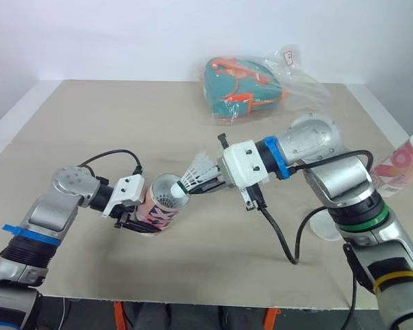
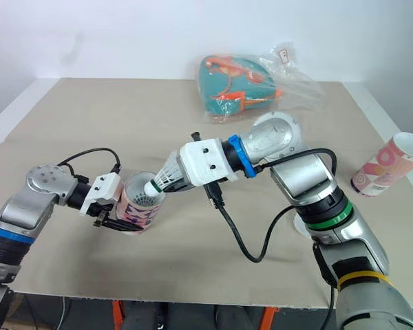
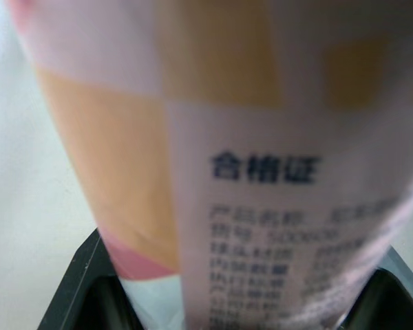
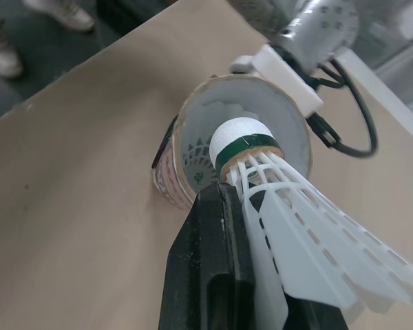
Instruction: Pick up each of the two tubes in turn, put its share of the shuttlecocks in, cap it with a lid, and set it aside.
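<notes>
Gripping the tube (image 1: 164, 201) around its lower body, our left hand (image 1: 136, 218) tilts the mouth toward the shuttlecock (image 1: 199, 172). Its cork sits at the rim, just ahead of our right hand (image 1: 209, 184), which pinches the skirt's base. We judge it best to centre the cork on the tube's axis, push gently, and let go once the skirt clears the rim. The second tube (image 2: 389, 167) lies well outside our right hand.

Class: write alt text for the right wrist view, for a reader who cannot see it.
The right gripper holds a white shuttlecock by its skirt, its green-banded cork tip at the open mouth of a tube. The left gripper holds the tube, and a tan table lies beneath.
</notes>
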Action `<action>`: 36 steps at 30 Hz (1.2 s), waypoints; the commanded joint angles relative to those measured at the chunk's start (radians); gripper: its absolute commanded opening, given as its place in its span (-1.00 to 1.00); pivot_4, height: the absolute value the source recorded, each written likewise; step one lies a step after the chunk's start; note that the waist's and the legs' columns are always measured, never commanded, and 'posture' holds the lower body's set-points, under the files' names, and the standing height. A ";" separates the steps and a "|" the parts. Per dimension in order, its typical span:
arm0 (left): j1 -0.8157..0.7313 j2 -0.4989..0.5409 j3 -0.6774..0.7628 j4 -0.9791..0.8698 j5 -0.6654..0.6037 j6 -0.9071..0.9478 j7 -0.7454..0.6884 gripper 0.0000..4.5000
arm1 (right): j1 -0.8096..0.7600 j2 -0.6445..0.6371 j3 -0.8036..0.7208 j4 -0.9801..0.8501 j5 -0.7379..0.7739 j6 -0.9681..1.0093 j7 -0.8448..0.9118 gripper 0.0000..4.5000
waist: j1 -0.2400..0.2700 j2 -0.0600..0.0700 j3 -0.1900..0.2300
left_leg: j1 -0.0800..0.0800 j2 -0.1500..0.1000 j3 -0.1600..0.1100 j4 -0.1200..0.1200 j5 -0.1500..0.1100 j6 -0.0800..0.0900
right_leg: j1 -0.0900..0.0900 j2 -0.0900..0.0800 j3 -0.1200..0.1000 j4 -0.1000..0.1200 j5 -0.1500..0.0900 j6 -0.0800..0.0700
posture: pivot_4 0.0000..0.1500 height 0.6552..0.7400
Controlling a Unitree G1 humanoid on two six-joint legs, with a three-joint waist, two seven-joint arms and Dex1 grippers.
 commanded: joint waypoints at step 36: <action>0.018 -0.014 -0.044 0.016 0.018 -0.020 -0.002 0.14 | -0.146 0.048 -0.136 0.116 0.166 0.194 0.100 -0.96 | 0.003 0.000 0.000 | 0.000 0.000 0.000 -0.001 0.000 0.000 | 0.000 0.000 0.000 0.000 0.000 -0.001 | 1.00 1.00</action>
